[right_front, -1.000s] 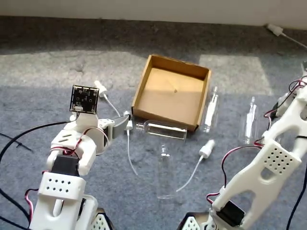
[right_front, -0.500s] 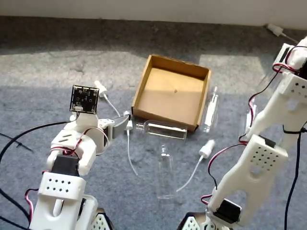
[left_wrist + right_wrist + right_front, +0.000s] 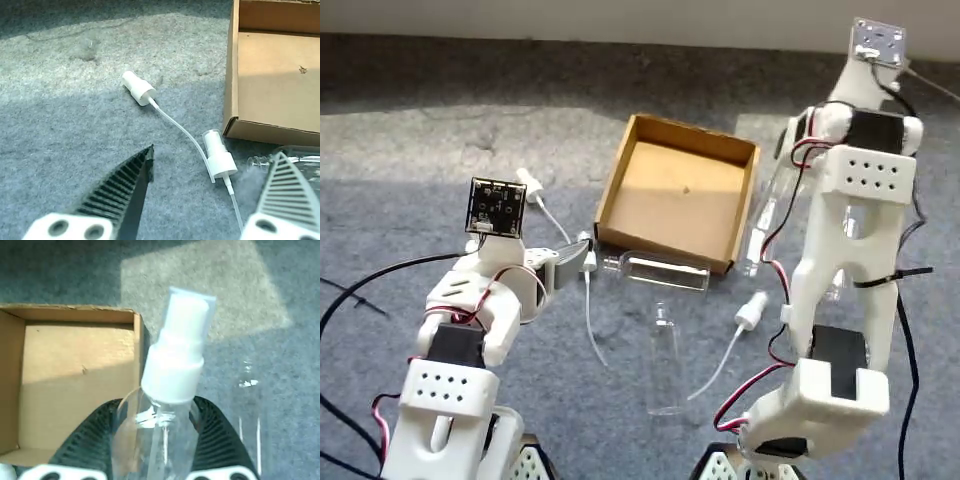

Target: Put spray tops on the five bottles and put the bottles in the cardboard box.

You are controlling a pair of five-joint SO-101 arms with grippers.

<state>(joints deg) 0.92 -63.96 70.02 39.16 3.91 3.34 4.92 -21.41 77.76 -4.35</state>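
Left jaws spread, right jaws clamped — aloft

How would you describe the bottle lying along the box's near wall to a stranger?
Find the cardboard box in the middle of the carpet. Along its near wall lies a clear bottle on its side, parallel to that wall. Another uncapped bottle lies apart from the box, neck towards it.

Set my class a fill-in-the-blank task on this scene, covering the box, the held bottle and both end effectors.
1. The number of bottles inside the cardboard box is ___.
2. The right end effector is shut on a bottle fitted with a white ___.
3. The left end effector is ___ over a loose spray top.
Missing words: zero; spray top; open.
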